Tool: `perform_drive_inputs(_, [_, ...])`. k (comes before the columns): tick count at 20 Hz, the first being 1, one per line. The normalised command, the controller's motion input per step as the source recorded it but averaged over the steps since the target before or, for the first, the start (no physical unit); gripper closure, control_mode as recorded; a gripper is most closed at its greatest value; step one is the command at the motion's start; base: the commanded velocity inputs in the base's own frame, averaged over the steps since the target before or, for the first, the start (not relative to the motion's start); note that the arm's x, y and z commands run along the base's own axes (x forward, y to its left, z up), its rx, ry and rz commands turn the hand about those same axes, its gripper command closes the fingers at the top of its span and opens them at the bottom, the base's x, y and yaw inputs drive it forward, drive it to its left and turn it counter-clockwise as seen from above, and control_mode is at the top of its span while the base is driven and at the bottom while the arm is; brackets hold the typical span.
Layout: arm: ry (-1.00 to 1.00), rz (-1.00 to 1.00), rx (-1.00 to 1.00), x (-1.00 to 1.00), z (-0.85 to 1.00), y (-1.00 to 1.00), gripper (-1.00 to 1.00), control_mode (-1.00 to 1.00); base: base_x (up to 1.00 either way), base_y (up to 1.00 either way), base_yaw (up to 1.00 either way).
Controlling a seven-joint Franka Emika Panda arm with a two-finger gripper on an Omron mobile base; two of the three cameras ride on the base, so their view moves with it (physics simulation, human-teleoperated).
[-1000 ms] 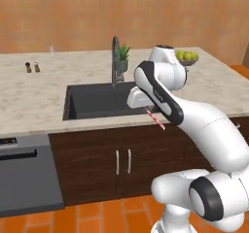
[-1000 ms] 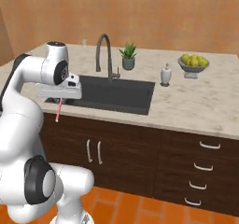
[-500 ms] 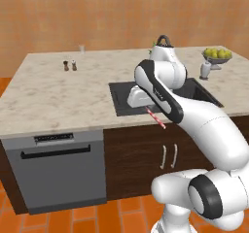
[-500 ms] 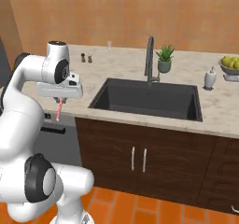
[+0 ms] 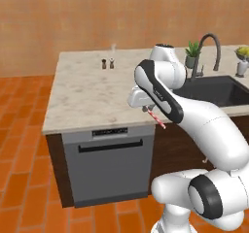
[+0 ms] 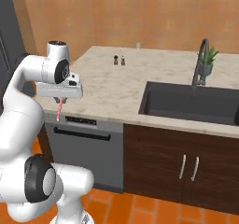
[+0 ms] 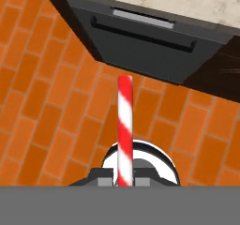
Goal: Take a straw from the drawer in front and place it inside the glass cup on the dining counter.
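one straw, two shakers (side by side), one glass cup, one potted plant.

Shakers near glass cup; potted plant and sink elsewhere on dining counter.

The upper end of the straw is hidden inside the gripper, whose fingertips can be made out. Beyond the shakers, the glass cup is too small and faint to read. The right picture edge cuts off the sink.
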Motion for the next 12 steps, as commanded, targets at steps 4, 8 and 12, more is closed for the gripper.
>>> perform_drive_inputs(4, [0.00,0.00,0.00,0.00,0.00,0.00,1.00,1.00,0.02,1.00,-0.01])
perform_drive_inputs(8, [0.00,0.00,0.00,0.00,0.00,0.00,1.00,1.00,0.22,1.00,-0.06])
perform_drive_inputs(12, [0.00,0.00,0.00,0.00,0.00,0.00,1.00,1.00,0.44,1.00,-0.12])
